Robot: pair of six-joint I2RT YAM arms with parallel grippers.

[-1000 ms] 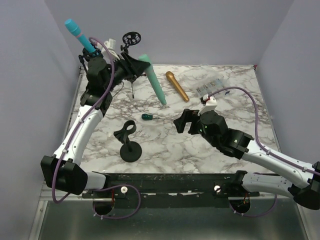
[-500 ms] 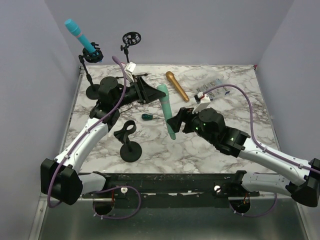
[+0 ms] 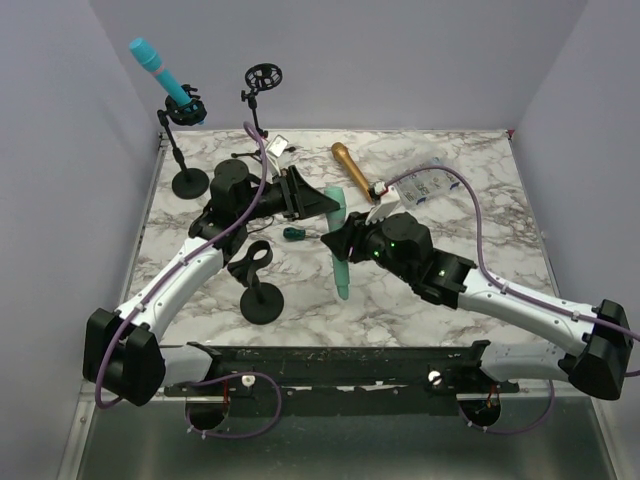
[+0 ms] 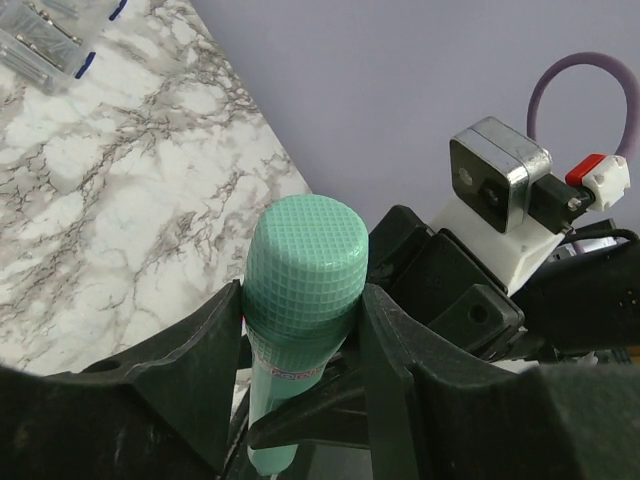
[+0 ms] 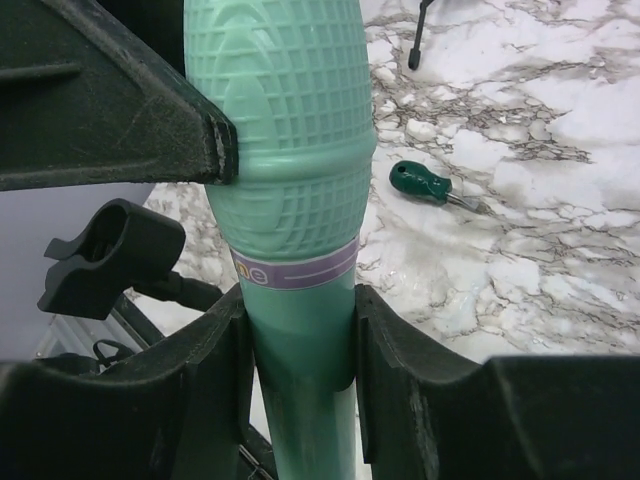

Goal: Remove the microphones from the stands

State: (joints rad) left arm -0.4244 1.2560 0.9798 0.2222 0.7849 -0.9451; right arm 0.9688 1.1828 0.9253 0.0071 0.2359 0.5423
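A mint-green microphone [image 3: 341,262] hangs over the middle of the table, free of every stand. My left gripper [image 3: 322,204] is shut on its gridded head [image 4: 305,262], one finger on each side. My right gripper [image 3: 338,240] is shut on the handle [image 5: 300,350] just below the purple band, coming in from the right. The handle's tail points toward the near edge. An empty black stand [image 3: 262,303] with a clip [image 5: 108,255] stands just left of the microphone.
A blue microphone [image 3: 160,68] sits in a stand [image 3: 188,182] at the back left. A stand with a round mount [image 3: 263,76] is beside it. A gold microphone [image 3: 355,171], a green screwdriver [image 3: 293,234] and a clear bag [image 3: 428,186] lie on the marble.
My left arm carried the green microphone from the back down to the table's middle. My right gripper moved in to the left and shut on the handle.
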